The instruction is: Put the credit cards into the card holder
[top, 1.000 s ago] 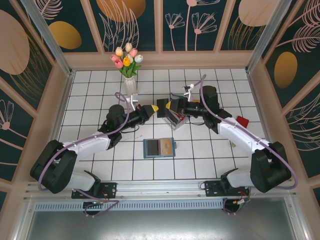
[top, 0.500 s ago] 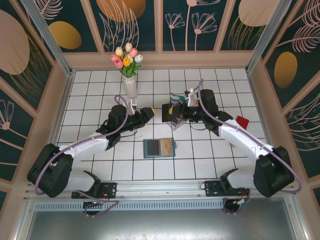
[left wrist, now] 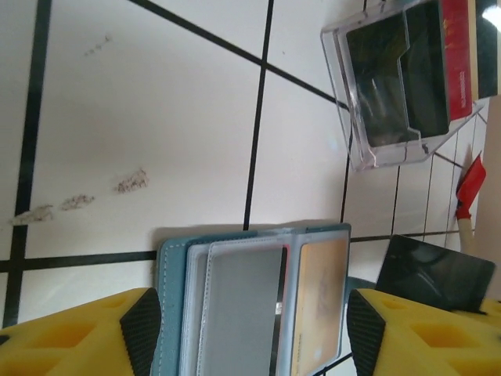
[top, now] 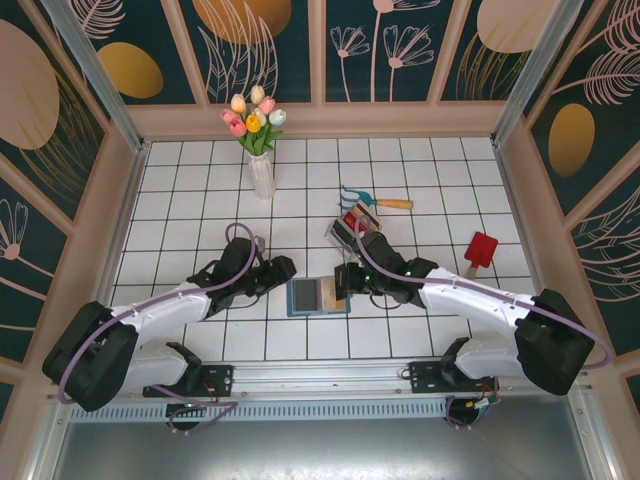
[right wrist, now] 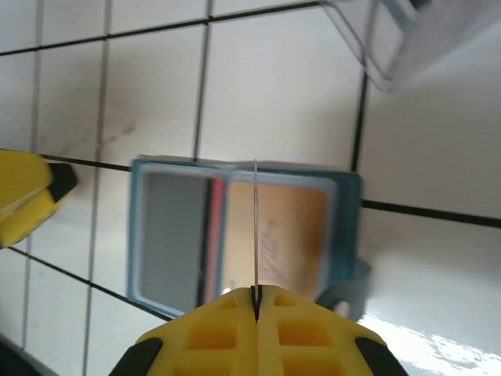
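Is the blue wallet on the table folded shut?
No, the card holder lies spread open on the tiles, with a tan card showing inside it.

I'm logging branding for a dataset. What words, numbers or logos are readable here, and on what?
Nothing is legible.
Tan card in the card holder: faint script-like mark, too blurred to read.
Red card in the clear tray: thin line of print, too small to read.
Dark card in the right claw: no print seen.

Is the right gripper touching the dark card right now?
Touching. The right wrist view shows the right gripper shut on the dark card, its thin edge pinched in the closed jaws.
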You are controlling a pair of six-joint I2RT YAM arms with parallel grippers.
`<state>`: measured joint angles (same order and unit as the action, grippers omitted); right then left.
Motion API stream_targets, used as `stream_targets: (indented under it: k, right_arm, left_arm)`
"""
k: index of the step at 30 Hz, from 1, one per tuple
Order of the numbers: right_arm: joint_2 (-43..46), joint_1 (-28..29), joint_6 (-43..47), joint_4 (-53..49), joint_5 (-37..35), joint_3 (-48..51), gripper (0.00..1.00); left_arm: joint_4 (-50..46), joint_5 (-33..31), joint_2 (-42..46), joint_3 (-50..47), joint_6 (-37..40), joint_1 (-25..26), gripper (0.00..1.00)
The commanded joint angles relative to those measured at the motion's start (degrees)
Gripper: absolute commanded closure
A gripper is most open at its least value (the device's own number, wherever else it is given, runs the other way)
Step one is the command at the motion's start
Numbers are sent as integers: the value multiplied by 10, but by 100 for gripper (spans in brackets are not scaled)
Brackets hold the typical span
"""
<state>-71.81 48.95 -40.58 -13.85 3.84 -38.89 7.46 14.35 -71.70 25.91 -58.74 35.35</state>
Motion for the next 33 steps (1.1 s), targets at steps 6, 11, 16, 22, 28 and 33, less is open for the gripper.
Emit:
stream_targets:
  k: [6, 11, 16, 22, 28, 33]
  right_arm:
    - [-8, -3, -12, 7, -35, 18, 98]
    - [0, -4, -13, -6, -45, 20, 98]
    - [-2, -7, -5, -13, -56, 21, 98]
    - [-4, -7, -1, -23, -60, 16, 98]
    - [-8, -8, 18, -49, -73, 3, 98]
    - [-15, -9, 16, -22, -49, 10, 98]
  left_arm:
    - [-21, -24, -42, 13, 20, 33, 33]
    - [-17, -27, -47, 11, 16, 38, 33]
    - [-13, -22, -53, 12, 16, 39, 37]
    - [-10, -15, -66, 16, 19, 41, 40]
    - [-10, -14, -71, 14, 18, 44, 40]
    - [-5, -9, -79, 15, 17, 45, 43]
